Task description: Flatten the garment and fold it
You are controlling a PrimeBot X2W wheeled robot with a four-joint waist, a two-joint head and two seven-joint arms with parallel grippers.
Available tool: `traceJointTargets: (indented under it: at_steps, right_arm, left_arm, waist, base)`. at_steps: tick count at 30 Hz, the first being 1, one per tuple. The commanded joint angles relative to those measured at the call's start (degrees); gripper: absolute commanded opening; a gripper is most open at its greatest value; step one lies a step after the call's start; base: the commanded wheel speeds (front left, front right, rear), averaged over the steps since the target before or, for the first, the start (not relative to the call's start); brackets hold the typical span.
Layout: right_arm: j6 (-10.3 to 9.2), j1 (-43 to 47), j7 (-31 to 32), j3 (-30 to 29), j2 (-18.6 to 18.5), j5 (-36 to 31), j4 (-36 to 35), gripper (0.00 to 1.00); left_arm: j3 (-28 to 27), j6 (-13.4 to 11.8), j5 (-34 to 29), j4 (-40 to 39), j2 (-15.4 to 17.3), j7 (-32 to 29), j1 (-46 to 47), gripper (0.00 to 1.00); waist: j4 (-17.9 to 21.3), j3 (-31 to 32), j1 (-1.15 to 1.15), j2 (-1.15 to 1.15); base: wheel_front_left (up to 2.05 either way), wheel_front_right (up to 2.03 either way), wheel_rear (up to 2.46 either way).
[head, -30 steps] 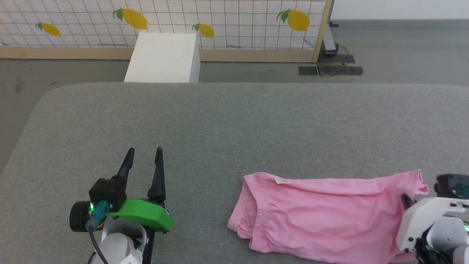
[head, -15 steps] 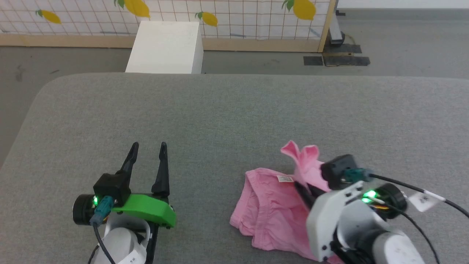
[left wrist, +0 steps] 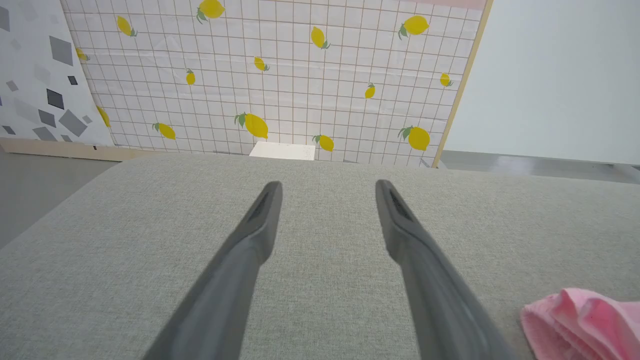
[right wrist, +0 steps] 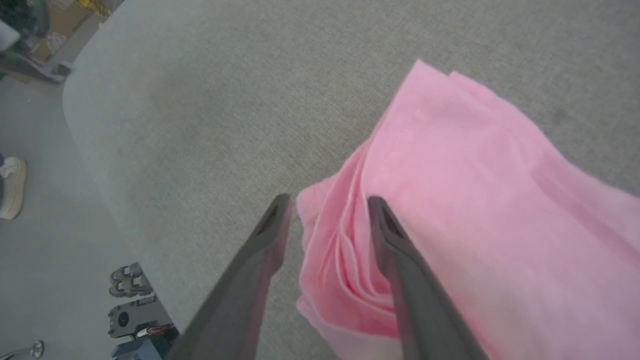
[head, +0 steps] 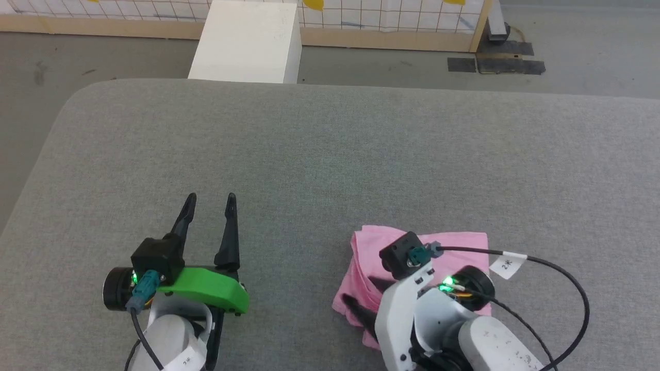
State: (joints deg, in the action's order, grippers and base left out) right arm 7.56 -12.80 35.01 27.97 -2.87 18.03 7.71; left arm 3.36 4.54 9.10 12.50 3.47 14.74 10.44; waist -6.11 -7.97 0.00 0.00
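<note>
The garment (head: 367, 250) is light pink and lies doubled over into a small rectangle on the grey padded surface (head: 330, 154), at the front right. My right gripper (head: 358, 289) hovers over its left, layered edge. In the right wrist view this gripper (right wrist: 329, 202) is open, with the stacked folds of the garment (right wrist: 475, 200) lying loose between and under its fingers. My left gripper (head: 211, 198) rests at the front left, open and holding nothing. The left wrist view shows the left gripper (left wrist: 327, 185) with a corner of the garment (left wrist: 580, 320) at its lower right.
A white box (head: 247, 41) stands on the floor beyond the far edge. Behind it is a lemon-patterned screen (left wrist: 300, 75). A shoe (right wrist: 12, 187) and a small wheeled base (right wrist: 132, 310) are on the floor past the surface's rounded corner.
My right gripper swung the garment's right end up and over to the left, laid it on the other half and opened. The head camera tilted down. The left arm stayed put.
</note>
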Motion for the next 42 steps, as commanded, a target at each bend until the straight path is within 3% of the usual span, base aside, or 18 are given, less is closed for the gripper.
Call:
traceJointTargets:
  at_steps: [1,8,13,18,22,28,39,40,41,42]
  right_arm:
    - [-0.08,-1.2,-1.8,0.2,0.0,1.4,-0.6,1.0]
    - [-0.08,-0.9,-19.3,-4.6,0.0,4.6,-8.5,1.0]
    - [-0.08,5.0,-31.4,-16.2,0.0,2.7,-11.7,1.0]
    - [-0.08,11.9,-35.5,-25.8,0.0,1.3,-9.2,1.0]
    - [-0.08,15.1,-35.4,-28.0,0.0,1.6,-4.5,1.0]
    - [-0.08,15.7,-31.2,-26.2,0.0,2.6,1.5,1.0]
    - [-0.08,11.5,-19.6,-22.7,0.0,8.7,11.2,1.0]
    - [-0.08,11.2,-19.0,-22.7,0.0,8.8,11.7,0.94]
    - [-0.08,10.8,-18.4,-22.7,0.0,8.7,12.2,0.44]
    - [-0.08,10.4,-17.9,-22.7,0.0,8.5,12.6,0.1]
  left_arm:
    - [-0.2,0.3,-0.3,0.1,-0.3,0.3,0.7,1.0]
    - [-0.4,0.4,-0.5,0.1,-0.4,0.3,-0.2,1.0]
    - [-0.8,0.6,-0.7,0.1,-0.5,0.3,-1.3,1.0]
    - [-1.2,0.6,-0.9,-0.3,-0.5,0.3,-2.3,1.0]
    - [-1.3,0.8,-0.9,-0.6,-0.5,0.3,-2.6,1.0]
    - [-1.6,0.9,-0.9,-0.7,-0.5,0.3,-3.0,1.0]
    - [-1.0,1.0,-0.8,-0.6,-0.6,0.3,-2.9,1.0]
    - [-1.0,1.0,-0.8,-0.6,-0.6,0.3,-2.9,1.0]
    - [-1.0,1.0,-0.8,-0.6,-0.6,0.3,-2.8,1.0]
    - [-1.0,1.0,-0.8,-0.6,-0.6,0.3,-2.8,1.0]
  waist:
    - [0.4,0.2,0.0,0.0]
    - [2.2,1.9,0.0,0.0]
    - [3.5,3.5,0.0,0.0]
    - [4.4,4.1,0.0,0.0]
    - [4.7,4.2,0.0,0.0]
    - [4.5,4.2,0.0,0.0]
    - [2.3,3.7,0.0,0.0]
    - [2.1,3.6,0.0,0.0]
    - [2.0,3.6,0.0,0.0]
    - [1.9,3.6,0.0,0.0]
  base:
    - [0.0,0.0,0.0]
    - [0.0,0.0,0.0]
    - [0.0,0.0,0.0]
    - [0.0,0.0,0.0]
    - [0.0,0.0,0.0]
    - [0.0,0.0,0.0]
    - [0.0,0.0,0.0]
    - [0.0,0.0,0.0]
    - [0.0,0.0,0.0]
    - [0.0,0.0,0.0]
